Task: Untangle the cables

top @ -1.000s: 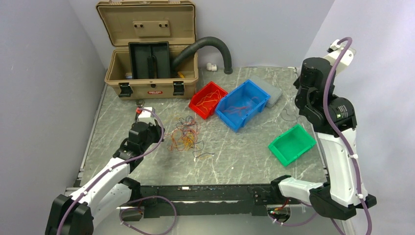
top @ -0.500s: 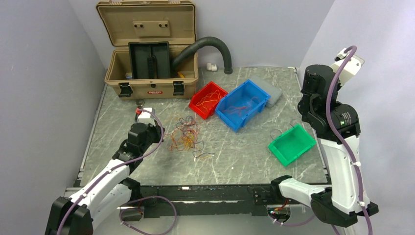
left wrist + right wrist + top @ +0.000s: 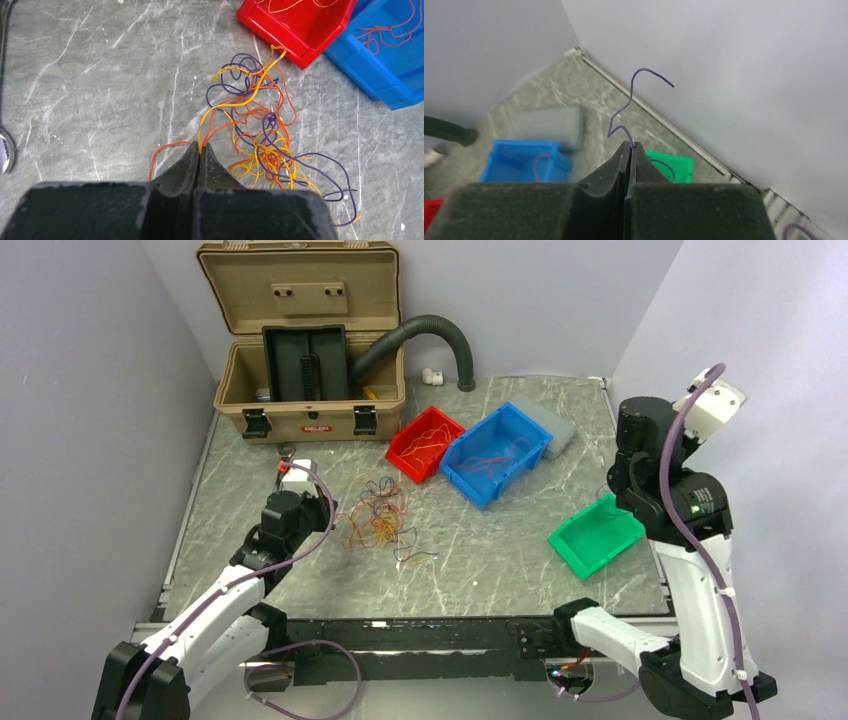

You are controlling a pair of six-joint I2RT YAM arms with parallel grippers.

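While the left gripper [image 3: 200,149] pinches 1 yellow cable [image 3: 235,104] between clenched fingers, the tangle of cables [image 3: 265,145] lies on the table [image 3: 100,75] just ahead and right of the tips, with the red bin [image 3: 300,35] and blue bin [image 3: 390,65] beyond. Right gripper [image 3: 631,146]: fingers clenched on 1 purple cable [image 3: 630,95] rising above the tips; green bin [image 3: 681,162] just beyond them.

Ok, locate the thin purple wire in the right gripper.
Right wrist view: the thin purple wire sticks up from the shut right gripper, held above the green plastic bin at the table's right edge.
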